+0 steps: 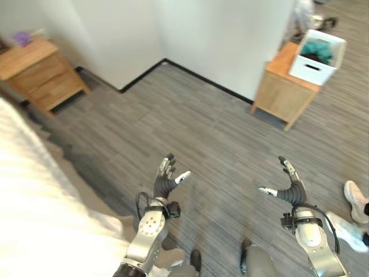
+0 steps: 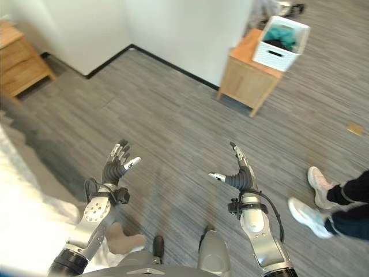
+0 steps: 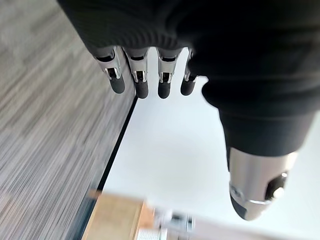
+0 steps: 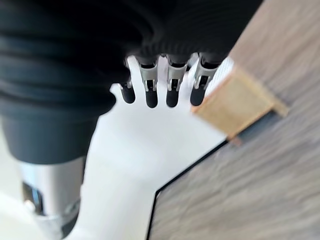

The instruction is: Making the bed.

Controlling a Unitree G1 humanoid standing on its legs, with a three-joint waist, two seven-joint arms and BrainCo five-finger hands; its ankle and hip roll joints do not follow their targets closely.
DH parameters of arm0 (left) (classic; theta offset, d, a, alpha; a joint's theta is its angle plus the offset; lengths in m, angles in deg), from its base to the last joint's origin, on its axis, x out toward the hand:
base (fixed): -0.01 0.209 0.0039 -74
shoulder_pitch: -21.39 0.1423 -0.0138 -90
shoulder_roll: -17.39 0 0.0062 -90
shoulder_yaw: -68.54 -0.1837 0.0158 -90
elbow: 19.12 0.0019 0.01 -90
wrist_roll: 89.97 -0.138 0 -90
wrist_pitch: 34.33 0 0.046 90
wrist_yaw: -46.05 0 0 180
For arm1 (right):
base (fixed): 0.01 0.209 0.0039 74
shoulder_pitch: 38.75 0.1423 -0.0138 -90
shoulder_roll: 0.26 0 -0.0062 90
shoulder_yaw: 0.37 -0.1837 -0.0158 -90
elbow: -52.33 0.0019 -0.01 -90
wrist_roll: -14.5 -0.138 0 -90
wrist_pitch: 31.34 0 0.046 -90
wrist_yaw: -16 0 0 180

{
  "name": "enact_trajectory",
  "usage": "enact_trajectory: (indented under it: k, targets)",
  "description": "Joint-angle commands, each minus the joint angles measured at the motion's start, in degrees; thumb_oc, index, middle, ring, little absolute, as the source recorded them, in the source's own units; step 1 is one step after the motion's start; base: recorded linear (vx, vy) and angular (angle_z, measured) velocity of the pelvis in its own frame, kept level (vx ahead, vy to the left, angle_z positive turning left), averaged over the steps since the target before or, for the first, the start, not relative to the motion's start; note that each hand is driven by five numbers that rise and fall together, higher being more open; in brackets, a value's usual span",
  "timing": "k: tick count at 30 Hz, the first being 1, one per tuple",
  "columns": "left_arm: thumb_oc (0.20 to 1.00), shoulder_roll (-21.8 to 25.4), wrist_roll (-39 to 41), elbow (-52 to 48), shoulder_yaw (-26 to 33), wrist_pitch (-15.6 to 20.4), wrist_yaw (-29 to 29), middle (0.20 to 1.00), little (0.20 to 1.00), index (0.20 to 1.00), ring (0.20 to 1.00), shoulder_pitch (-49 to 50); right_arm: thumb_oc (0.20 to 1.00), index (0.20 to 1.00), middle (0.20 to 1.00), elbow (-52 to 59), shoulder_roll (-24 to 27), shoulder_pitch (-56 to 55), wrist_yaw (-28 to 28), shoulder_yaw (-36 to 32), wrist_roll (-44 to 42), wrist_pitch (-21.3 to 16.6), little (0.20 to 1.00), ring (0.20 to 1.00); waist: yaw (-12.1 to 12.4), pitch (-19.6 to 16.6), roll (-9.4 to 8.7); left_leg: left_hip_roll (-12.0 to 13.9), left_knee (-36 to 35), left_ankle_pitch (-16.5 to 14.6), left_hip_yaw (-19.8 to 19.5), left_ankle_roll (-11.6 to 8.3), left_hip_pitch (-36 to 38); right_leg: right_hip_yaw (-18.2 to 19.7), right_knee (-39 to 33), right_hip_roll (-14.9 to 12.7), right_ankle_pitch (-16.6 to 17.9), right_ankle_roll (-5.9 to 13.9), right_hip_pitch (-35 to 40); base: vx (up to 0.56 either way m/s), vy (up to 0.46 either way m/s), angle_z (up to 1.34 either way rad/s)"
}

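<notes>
Both hands are hanging in the air above the grey wood-grain floor (image 1: 219, 133), fingers spread and relaxed, holding nothing. The left hand (image 1: 165, 180) is hovering just beside the bed (image 1: 34, 202), whose white cover is lying along the robot's left side, untouched. The right hand (image 1: 290, 187) is reaching out over bare floor, well apart from the bed. A wooden nightstand (image 1: 40, 72) is standing by the white wall (image 1: 219, 34); a second wooden cabinet (image 1: 285, 92) is carrying a white basket (image 1: 317, 57) with teal cloth in it. A person's shoes (image 2: 314, 199) are showing at the robot's right.
</notes>
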Motion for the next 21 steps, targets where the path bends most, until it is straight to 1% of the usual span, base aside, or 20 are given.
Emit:
enact_trajectory:
  k: [1,3,4,5,7,9,10,11,12,13,14,15,16,17,18,19,20,21]
  targets:
    - [1.0,2.3,-6.2,-4.1,2.3,2.4,0.6,1.0,1.0,1.0,1.0,-1.4,1.0,1.0,1.0,3.7,-0.8,2.8,-1.7,-2.1,-4.2,-2.2,1.0,1.0,-1.5,-0.4,-2.25,-3.7,-2.2,-6.7,4.5,-5.49,5.1,-0.5,-4.3,1.7,4.0,1.89,1.5,0.39,-0.073,1.39]
    - [1.0,1.9,-4.4,-4.3,4.5,2.6,-0.2,1.0,1.0,1.0,1.0,-0.1,1.0,1.0,1.0,3.8,-0.7,3.0,-1.9,-1.9,-3.9,-1.4,1.0,1.0,-2.2,-0.4,-1.88,-3.5,-2.2,-7.4,1.5,-5.87,6.4,-0.2,-6.0,2.5,5.6,2.28,0.0,0.32,-0.068,1.19]
    - [1.0,1.9,-4.4,-4.4,4.6,2.5,-0.2,1.0,1.0,1.0,1.0,0.0,1.0,1.0,1.0,3.8,-0.7,3.0,-1.9,-1.9,-3.9,-1.4,1.0,1.0,-2.4,-0.4,-1.72,-3.3,-2.2,-7.5,1.4,-5.89,6.5,-0.5,-6.1,2.5,5.6,2.26,0.2,0.21,-0.06,0.84]
    - [1.0,1.8,-3.9,-4.3,5.0,2.5,-0.1,1.0,1.0,1.0,1.0,0.5,1.0,1.0,1.0,4.0,-0.7,3.1,-2.2,-1.8,-3.6,-1.0,1.0,1.0,-2.5,-0.3,-1.79,-3.4,-2.2,-7.8,0.1,-5.9,7.0,0.0,-6.1,2.7,6.2,2.41,-0.3,0.19,-0.085,0.83]
    - [1.0,1.7,-3.8,-4.2,5.6,2.4,0.7,1.0,1.0,1.0,1.0,1.3,1.0,1.0,1.0,3.7,-0.7,3.2,-2.7,-1.9,-3.4,-0.6,1.0,1.0,-2.9,-0.5,-1.9,-3.4,-2.2,-8.5,-2.3,-6.03,8.0,0.5,-5.6,3.0,7.1,2.22,-0.1,0.29,-0.149,0.78]
    - [1.0,1.5,-4.0,-4.2,5.8,2.3,1.3,1.0,1.0,1.0,1.0,2.2,1.0,1.0,1.0,3.5,-0.8,2.6,-3.4,-2.1,-3.8,-0.6,1.0,1.0,-3.2,-1.3,-1.93,-3.0,-2.2,-9.5,-4.2,-6.14,9.3,1.1,-5.4,2.9,7.6,1.41,1.2,0.27,-0.15,0.77]
    - [1.0,1.5,-4.0,-4.2,5.8,2.3,1.3,1.0,1.0,1.0,1.0,2.3,1.0,1.0,1.0,3.5,-0.8,2.6,-3.4,-2.1,-3.8,-0.6,1.0,1.0,-3.3,-1.3,-1.86,-2.9,-2.2,-9.5,-4.4,-6.16,9.3,1.0,-5.5,2.9,7.6,1.39,1.4,0.37,-0.217,0.53]
    - [1.0,1.0,-3.6,-4.1,6.6,2.3,1.8,1.0,1.0,1.0,1.0,3.8,1.0,1.0,1.0,2.9,-0.6,1.8,-4.5,-2.0,-4.5,-0.4,1.0,1.0,-3.3,-2.4,-1.39,-1.7,-1.2,-10.8,-4.9,-7.04,10.6,1.2,-4.9,3.3,7.5,0.73,2.2,0.38,-0.226,0.32]
    - [1.0,0.7,-2.8,-4.0,7.2,2.4,2.2,1.0,1.0,1.0,1.0,4.9,1.0,1.0,1.0,2.5,-0.3,1.5,-5.1,-1.7,-4.7,-0.4,1.0,1.0,-3.3,-2.8,-0.89,-0.8,0.8,-11.4,-4.4,-7.89,10.4,0.5,-4.6,3.5,6.7,0.26,3.0,0.45,-0.253,0.26]
    - [1.0,0.6,-2.1,-4.3,7.5,2.4,2.6,1.0,1.0,1.0,1.0,5.6,1.0,1.0,1.0,2.4,0.0,1.4,-5.5,-1.5,-5.1,-0.2,1.0,1.0,-3.3,-2.7,-0.46,-0.3,4.4,-10.6,-3.8,-8.67,9.2,0.0,-4.7,3.7,5.9,-0.19,3.8,0.27,-0.13,0.23]
    - [1.0,0.3,-1.5,-4.4,7.8,2.4,3.0,1.0,1.0,1.0,1.0,6.3,1.0,1.0,1.0,2.2,0.1,1.5,-5.9,-1.3,-5.9,-0.4,1.0,1.0,-3.0,-2.3,-0.11,-0.2,9.8,-8.4,-2.6,-10.09,7.0,-0.5,-5.2,4.0,4.9,-0.94,5.6,0.19,-0.109,0.21]
    - [1.0,0.1,-0.7,-4.5,8.5,2.4,3.3,1.0,1.0,1.0,1.0,6.7,1.0,1.0,1.0,1.8,0.5,1.5,-6.1,-1.3,-6.6,-0.3,1.0,1.0,-2.8,-1.3,0.07,-0.3,17.7,-4.4,-1.3,-12.36,3.7,-1.0,-5.8,3.9,4.5,-1.93,7.5,0.17,-0.107,0.15]
    - [1.0,0.1,-0.3,-4.7,8.5,2.2,3.6,1.0,1.0,1.0,1.0,7.0,1.0,1.0,1.0,1.8,0.7,1.3,-6.1,-1.4,-6.8,0.0,1.0,1.0,-2.3,-0.5,-0.09,-0.2,24.7,-1.4,0.1,-13.29,0.4,-1.5,-6.6,3.5,3.4,-2.69,9.5,0.09,-0.071,0.14]
    - [1.0,0.1,-0.3,-4.7,8.5,2.2,3.6,1.0,1.0,1.0,1.0,7.0,1.0,1.0,1.0,1.8,0.7,1.4,-6.1,-1.4,-6.8,0.0,1.0,1.0,-2.3,-0.5,-0.02,-0.3,25.6,-1.7,0.0,-13.29,-0.1,-1.6,-6.6,3.5,3.5,-2.67,9.5,0.09,-0.099,0.1]
    - [1.0,0.0,-0.2,-5.0,8.5,2.1,3.6,1.0,1.0,1.0,1.0,7.2,1.0,1.0,1.0,2.0,0.9,1.2,-5.8,-1.4,-7.4,-0.1,1.0,1.0,-1.5,1.1,-1.04,-0.6,33.7,1.8,1.5,-13.75,-4.2,-1.7,-7.4,2.6,2.9,-3.92,11.7,0.04,-0.134,0.06]
    - [1.0,-0.2,0.0,-5.1,8.6,2.0,4.1,1.0,1.0,1.0,1.0,7.4,1.0,1.0,1.0,1.7,1.0,1.2,-5.5,-1.7,-7.7,0.0,1.0,1.0,-1.2,2.3,-1.72,-0.2,40.8,1.4,4.0,-12.39,-8.2,-2.2,-8.0,2.2,2.4,-4.81,13.3,0.19,-0.243,0.04]
    - [1.0,-0.5,0.5,-5.0,8.7,1.9,4.9,1.0,1.0,1.0,1.0,7.8,1.0,1.0,1.0,0.9,0.9,1.5,-5.0,-2.3,-7.3,0.5,1.0,1.0,-0.3,2.9,-2.35,1.9,43.9,-0.1,9.5,-10.61,-11.9,-2.1,-8.8,2.1,0.5,-5.82,15.9,0.15,-0.163,0.05]
    - [1.0,-0.5,0.5,-5.0,8.7,1.9,4.9,1.0,1.0,1.0,1.0,7.8,1.0,1.0,1.0,0.9,0.9,1.5,-5.0,-2.3,-7.3,0.5,1.0,1.0,-0.2,2.9,-2.29,2.0,44.0,-0.2,9.5,-10.61,-11.9,-2.0,-8.8,2.1,0.5,-5.83,15.9,0.25,-0.136,0.0]
